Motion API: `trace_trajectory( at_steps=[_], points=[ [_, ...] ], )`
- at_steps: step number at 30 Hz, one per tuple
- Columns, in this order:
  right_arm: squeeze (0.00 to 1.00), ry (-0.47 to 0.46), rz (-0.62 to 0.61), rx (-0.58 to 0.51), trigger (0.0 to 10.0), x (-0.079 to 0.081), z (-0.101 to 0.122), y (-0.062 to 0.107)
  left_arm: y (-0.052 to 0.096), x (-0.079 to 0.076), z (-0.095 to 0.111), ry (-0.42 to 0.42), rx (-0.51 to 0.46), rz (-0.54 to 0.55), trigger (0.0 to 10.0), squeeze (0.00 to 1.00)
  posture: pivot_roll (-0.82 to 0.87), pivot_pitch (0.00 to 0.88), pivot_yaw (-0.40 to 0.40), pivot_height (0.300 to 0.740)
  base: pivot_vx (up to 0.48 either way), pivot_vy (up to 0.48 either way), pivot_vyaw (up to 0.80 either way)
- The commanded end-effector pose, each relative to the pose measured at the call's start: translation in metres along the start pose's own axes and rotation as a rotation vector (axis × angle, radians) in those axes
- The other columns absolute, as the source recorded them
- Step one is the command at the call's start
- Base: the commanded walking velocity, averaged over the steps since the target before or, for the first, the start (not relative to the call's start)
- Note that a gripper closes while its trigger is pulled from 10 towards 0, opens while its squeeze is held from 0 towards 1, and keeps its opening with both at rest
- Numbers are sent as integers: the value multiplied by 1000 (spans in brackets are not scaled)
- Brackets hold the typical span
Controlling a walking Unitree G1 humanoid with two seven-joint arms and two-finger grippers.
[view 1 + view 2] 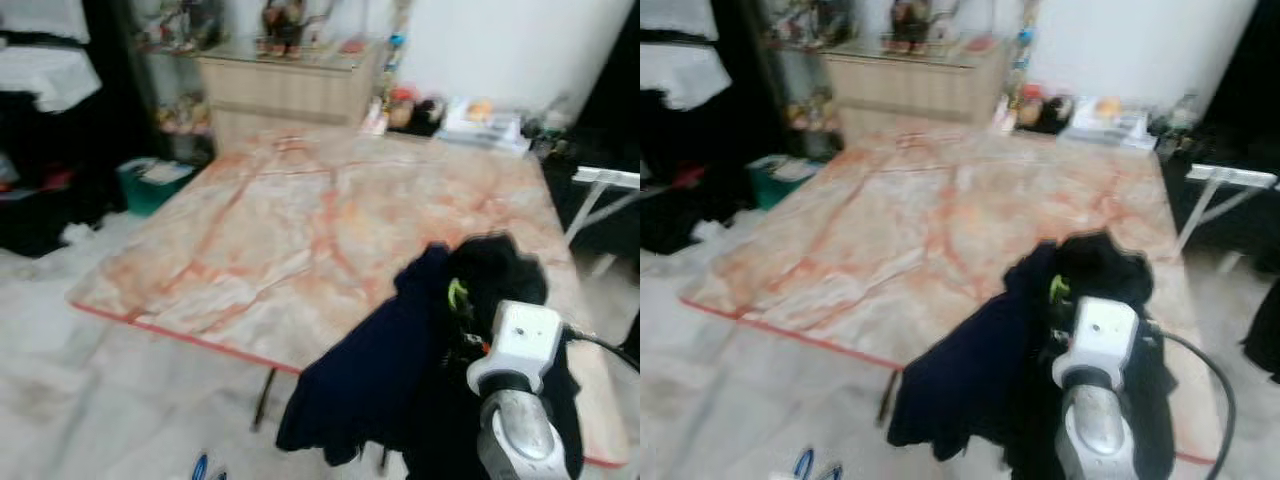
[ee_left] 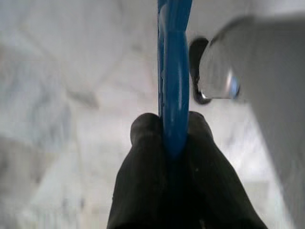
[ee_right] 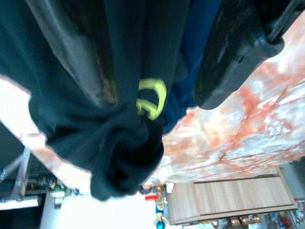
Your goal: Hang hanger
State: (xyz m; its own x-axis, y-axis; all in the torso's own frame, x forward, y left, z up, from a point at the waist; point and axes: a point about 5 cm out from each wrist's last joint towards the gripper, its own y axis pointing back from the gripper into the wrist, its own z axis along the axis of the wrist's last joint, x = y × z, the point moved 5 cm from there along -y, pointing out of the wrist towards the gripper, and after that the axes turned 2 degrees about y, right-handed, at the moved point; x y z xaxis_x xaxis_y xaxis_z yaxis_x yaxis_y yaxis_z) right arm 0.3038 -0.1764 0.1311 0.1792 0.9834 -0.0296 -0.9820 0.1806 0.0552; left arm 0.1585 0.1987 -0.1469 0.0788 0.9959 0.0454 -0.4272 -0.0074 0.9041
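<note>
A blue hanger [image 2: 174, 71] is pinched edge-on between the two black fingers of my left gripper [image 2: 172, 126], low over the pale floor; blue tips of it [image 1: 205, 467] peek in at the bottom of the left eye view. A dark navy and black garment [image 1: 400, 370] with a yellow-green logo [image 3: 151, 98] lies bunched on the table's near right corner and hangs over its edge. My right gripper [image 3: 157, 98] is in the bunch, thick cloth filling the gap between its fingers [image 3: 233, 52]. The white right wrist [image 1: 520, 345] hides the grip from above.
The marble-patterned table [image 1: 300, 230] has a red front edge. A wooden cabinet [image 1: 290, 90] and clutter [image 1: 480, 120] stand behind it. A teal bin [image 1: 150, 185] and dark clothes [image 1: 40, 200] sit at the left. A white folding stand [image 1: 605, 185] is at the right.
</note>
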Motion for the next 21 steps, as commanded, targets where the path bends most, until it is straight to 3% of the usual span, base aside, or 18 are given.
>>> trace_trajectory(
  at_steps=[1, 11, 21],
  points=[
    [0, -1, -6, -10, 10000, 0, 3, 0, -1, -3, 5, -24, -6, -15, 10000, 0, 96, 31, 7, 740, -277, 0, 0],
    [0, -1, -19, -9, 10000, -2, 2, 0, -1, -3, 6, -24, -8, -14, 10000, 0, 99, 31, 6, 740, -279, 0, 0],
    [0, 2, -33, -2, 10000, -5, 0, 0, -1, -3, 6, -15, -14, -7, 10000, 0, 98, 35, 5, 740, 0, 0, 0]
  ],
)
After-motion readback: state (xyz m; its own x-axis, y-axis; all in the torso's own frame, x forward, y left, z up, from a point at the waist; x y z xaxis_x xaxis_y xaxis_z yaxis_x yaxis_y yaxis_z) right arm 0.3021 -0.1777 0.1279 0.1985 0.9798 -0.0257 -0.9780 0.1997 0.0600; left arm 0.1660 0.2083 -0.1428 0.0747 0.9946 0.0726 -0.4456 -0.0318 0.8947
